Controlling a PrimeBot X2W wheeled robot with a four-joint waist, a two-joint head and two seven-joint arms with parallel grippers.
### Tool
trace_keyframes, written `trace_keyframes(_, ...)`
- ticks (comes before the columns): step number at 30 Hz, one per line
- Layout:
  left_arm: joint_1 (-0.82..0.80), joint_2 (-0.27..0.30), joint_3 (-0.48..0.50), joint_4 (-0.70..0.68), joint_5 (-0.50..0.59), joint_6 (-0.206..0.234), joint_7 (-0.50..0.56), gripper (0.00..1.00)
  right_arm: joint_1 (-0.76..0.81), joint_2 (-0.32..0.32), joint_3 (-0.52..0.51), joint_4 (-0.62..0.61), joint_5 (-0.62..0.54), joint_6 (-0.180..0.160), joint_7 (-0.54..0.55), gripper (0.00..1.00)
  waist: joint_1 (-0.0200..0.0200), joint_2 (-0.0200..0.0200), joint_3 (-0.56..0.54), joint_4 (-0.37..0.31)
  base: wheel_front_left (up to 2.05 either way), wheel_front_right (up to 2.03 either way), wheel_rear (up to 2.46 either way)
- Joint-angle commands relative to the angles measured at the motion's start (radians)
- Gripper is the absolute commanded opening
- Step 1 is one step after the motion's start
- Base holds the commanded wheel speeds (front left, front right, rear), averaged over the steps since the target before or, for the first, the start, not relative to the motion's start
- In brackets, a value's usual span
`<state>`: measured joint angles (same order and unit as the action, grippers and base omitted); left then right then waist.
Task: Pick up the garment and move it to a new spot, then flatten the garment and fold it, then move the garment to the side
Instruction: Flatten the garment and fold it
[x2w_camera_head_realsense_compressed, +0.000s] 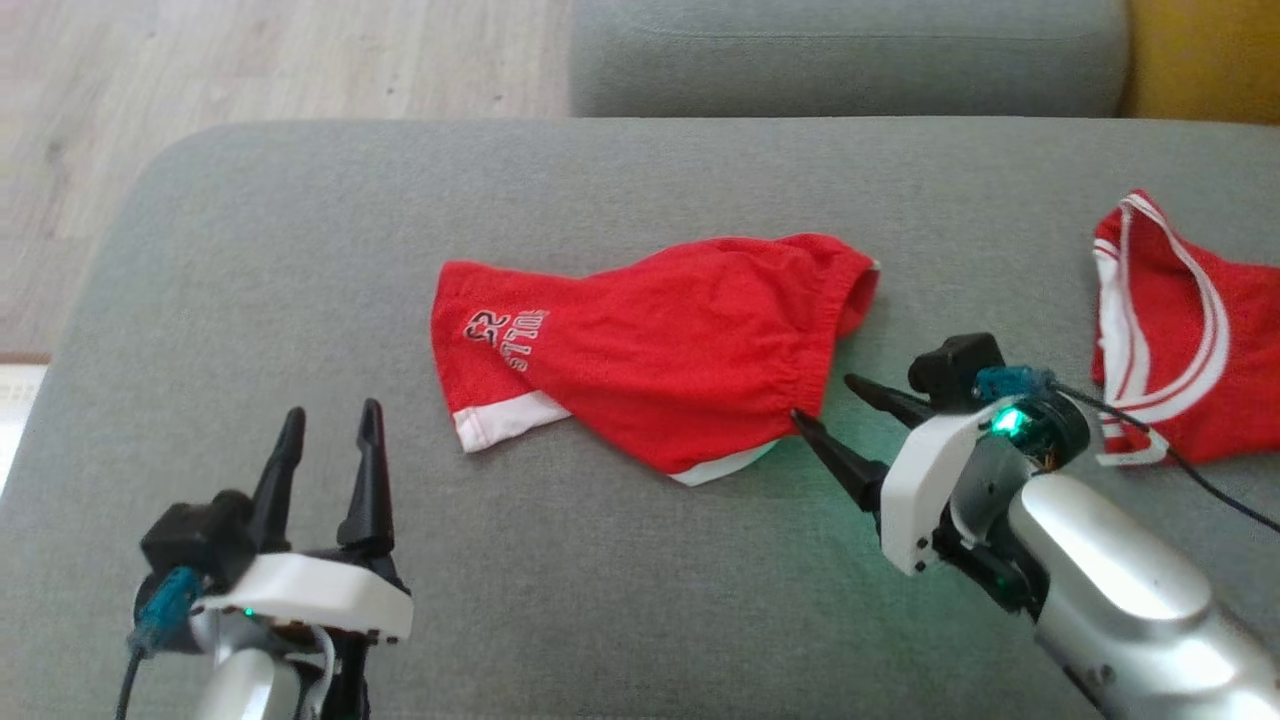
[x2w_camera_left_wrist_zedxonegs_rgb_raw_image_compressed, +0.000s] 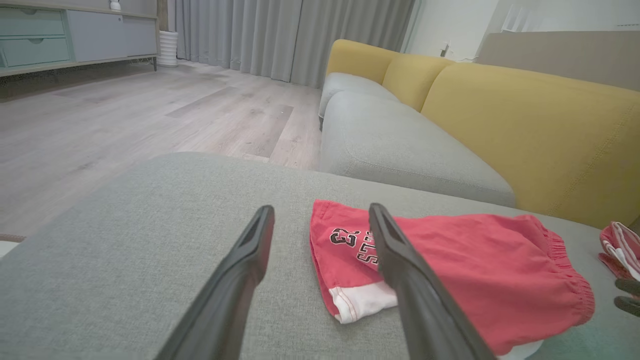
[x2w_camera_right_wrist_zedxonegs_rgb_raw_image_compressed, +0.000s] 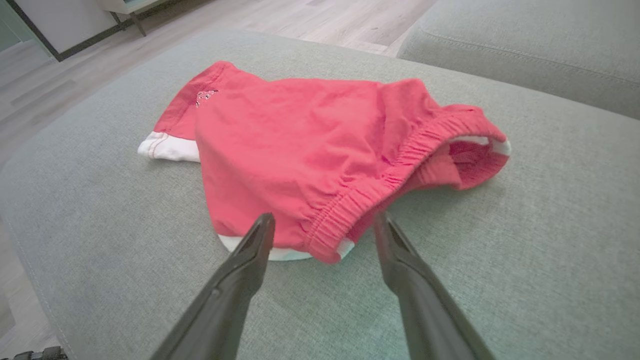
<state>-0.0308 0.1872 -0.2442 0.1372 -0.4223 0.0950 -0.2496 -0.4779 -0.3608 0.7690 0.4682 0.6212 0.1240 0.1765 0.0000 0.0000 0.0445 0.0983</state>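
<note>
At head view's right edge: second garment (x2w_camera_head_realsense_compressed: 1160, 320), cropped.
Right gripper (x2w_camera_right_wrist_zedxonegs_rgb_raw_image_compressed: 324, 217): spread astride shorts' (x2w_camera_right_wrist_zedxonegs_rgb_raw_image_compressed: 300, 130) waistband.
Left gripper (x2w_camera_head_realsense_compressed: 333, 408): spread, empty.

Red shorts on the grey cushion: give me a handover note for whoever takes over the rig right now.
Left gripper: open, empty, clear of the shorts.
Right gripper: open, straddling the waistband corner, not closed.
Shorts: rumpled in the middle of the cushion; another red garment lies to the right.
Done: nothing folded.
Left: grasp, move, flatten, fold, set aside.
</note>
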Motion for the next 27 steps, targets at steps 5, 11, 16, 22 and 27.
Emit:
trace_keyframes(5,-0.065,-0.004,0.048,-0.006,0.01,-0.019,-0.012,1.0,-0.075,-0.011,0.039,0.094,0.09,0.007,0.024,1.0,0.0,0.0,0.015,0.036,0.0,0.0,0.0)
trace_keyframes(11,-0.064,-0.012,0.072,0.006,0.014,-0.028,-0.012,1.0,-0.1,0.01,0.091,0.131,0.17,0.007,-0.006,0.58,0.0,0.0,0.019,0.031,0.0,0.0,0.0)
trace_keyframes(16,-0.064,-0.023,0.082,0.016,0.019,-0.038,-0.012,1.0,-0.119,-0.003,0.16,0.11,0.235,0.007,-0.06,0.0,0.0,0.0,0.012,0.016,0.0,0.0,0.0)
trace_keyframes(22,-0.06,-0.032,0.091,0.027,0.024,-0.048,-0.012,1.0,-0.155,-0.05,0.208,0.052,0.316,0.007,-0.093,0.0,0.0,0.0,0.003,0.006,0.0,0.0,0.0)
trace_keyframes(27,-0.055,-0.043,0.094,0.025,0.027,-0.056,-0.012,1.0,-0.208,-0.122,0.178,-0.023,0.409,0.007,-0.047,0.0,0.0,0.0,0.016,0.016,0.0,0.0,0.0)
